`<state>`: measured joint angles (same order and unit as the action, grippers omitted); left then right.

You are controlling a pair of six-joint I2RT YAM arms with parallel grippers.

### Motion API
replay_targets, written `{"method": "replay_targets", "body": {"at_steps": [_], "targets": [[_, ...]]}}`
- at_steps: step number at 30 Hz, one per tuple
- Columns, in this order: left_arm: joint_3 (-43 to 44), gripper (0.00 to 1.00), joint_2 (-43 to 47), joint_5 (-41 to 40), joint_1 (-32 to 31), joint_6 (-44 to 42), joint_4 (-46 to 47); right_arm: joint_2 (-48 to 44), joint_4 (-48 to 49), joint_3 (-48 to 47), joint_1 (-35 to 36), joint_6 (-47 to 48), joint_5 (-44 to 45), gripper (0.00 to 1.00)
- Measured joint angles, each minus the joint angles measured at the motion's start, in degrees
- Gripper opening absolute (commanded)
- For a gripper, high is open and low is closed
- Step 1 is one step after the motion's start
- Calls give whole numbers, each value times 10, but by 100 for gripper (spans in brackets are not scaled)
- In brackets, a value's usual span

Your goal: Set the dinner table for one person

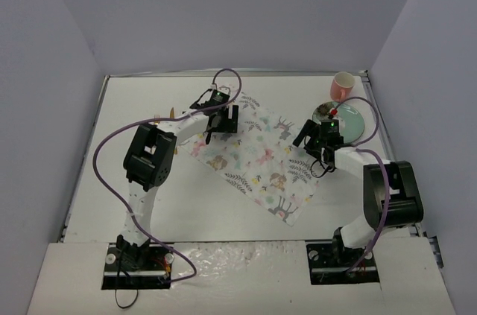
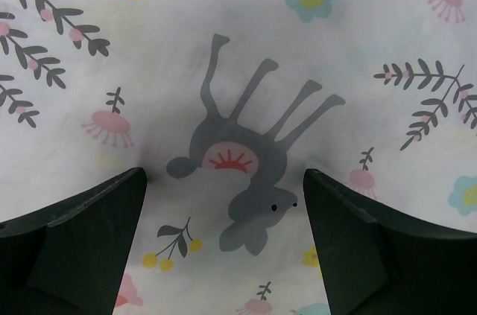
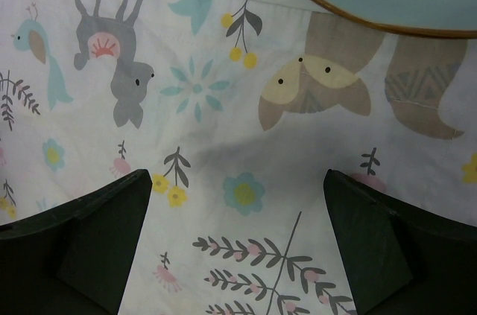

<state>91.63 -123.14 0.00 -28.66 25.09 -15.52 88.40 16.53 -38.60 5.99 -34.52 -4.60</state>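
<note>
The floral placemat lies askew on the white dinner table. My left gripper is open over the mat's far left part; in its wrist view the mat fills the frame between the two fingers. My right gripper is open over the mat's right edge; its wrist view shows the mat between the fingers. A teal plate lies at the right, its rim at the top of the right wrist view. A pink cup stands behind it.
A small brownish-green object lies on the plate's left side. Something yellow pokes out behind the left arm. Grey walls close in the table on three sides.
</note>
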Motion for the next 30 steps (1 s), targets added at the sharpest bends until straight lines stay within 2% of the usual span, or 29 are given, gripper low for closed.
{"method": "replay_targets", "body": {"at_steps": [13,30], "targets": [[-11,83,1,-3,-20,46,41,-36,-23,26,-48,15,-1,99],[-42,83,15,-15,-17,67,71,-40,-27,28,-49,24,-4,100]]}}
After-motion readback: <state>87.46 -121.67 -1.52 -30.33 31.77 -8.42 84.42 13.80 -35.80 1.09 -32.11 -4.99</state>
